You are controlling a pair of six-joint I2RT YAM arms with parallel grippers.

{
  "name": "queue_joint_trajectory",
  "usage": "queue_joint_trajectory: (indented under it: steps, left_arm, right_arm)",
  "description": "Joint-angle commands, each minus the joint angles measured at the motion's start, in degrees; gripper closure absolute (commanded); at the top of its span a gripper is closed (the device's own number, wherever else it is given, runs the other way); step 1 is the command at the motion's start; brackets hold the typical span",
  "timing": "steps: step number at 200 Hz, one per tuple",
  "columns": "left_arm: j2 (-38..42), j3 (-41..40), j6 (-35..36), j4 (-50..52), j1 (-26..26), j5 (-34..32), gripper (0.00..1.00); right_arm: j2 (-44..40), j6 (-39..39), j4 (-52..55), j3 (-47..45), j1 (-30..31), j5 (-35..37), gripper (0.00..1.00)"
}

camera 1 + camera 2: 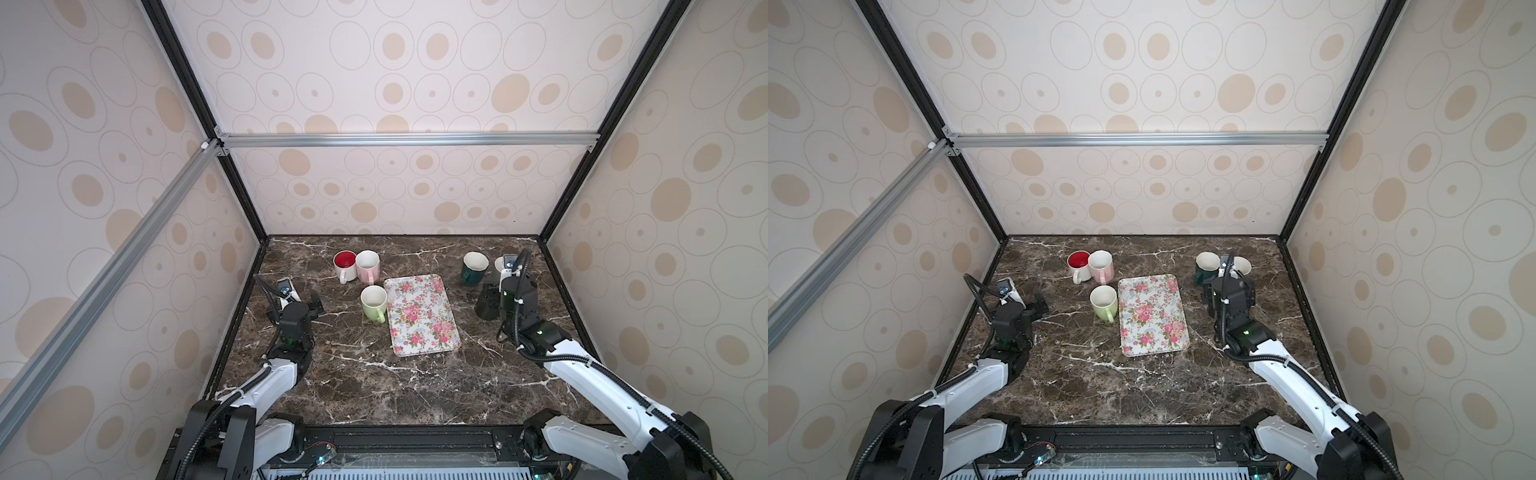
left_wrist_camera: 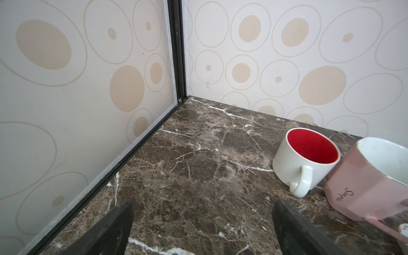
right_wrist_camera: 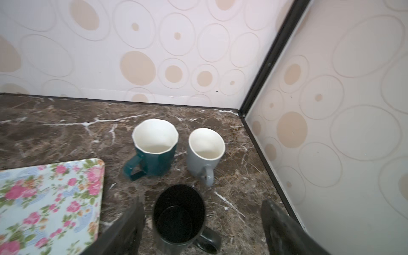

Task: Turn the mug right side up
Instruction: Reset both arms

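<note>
Inspecting the far right corner of the table [image 1: 415, 395], we find the black mug [image 3: 178, 218] standing on its base, mouth up. It is just in front of a teal mug [image 3: 154, 154] and a grey mug [image 3: 205, 154], and clear of the tray [image 3: 44, 198].

The right gripper [image 3: 202, 206] is spread, with one finger on each side of the black mug. Neither finger appears to touch it; one sits close to the wall and the other well off, beyond the handle. The left gripper [image 2: 203, 205] is also spread and empty, over bare marble.

We judge the mug to be already righted.

Handling assessment:
- **Material:** it looks like glazed ceramic, so rigid, fairly heavy for its size and slick under the pads.
- **Risk:** it is liable to chip if dropped or knocked against its neighbours.
- **Preferred hold:** across the wall below the rim, or pinching the rim with one finger inside.
- **Handle:** this is the poorer hold, since the mug could swing.
</note>
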State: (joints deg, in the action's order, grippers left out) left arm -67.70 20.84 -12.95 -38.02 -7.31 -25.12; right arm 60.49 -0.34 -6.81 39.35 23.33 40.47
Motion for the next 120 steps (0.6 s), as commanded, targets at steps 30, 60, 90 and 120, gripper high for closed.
queue_joint_trajectory:
  steps: [30,60,90,120]
  left_arm:
    - [-3.79,-2.46,4.02,-10.82,2.01,0.81,0.02]
    - [-7.48,-3.74,5.18,-15.70,2.30,2.63,0.02]
    - [-12.33,-4.44,5.28,-20.26,2.65,5.08,0.02]
    - [-14.13,-2.74,6.15,-19.05,2.78,6.76,0.02]
  right_arm:
    - [3.11,-1.58,-12.55,-3.87,-2.48,8.88,0.15]
    - [3.13,0.30,-14.62,-7.23,-4.43,4.81,0.15]
    - [2.20,1.72,-16.60,-11.52,-6.72,5.59,0.15]
    - [2.29,3.55,-18.53,-15.71,-9.34,2.82,0.15]
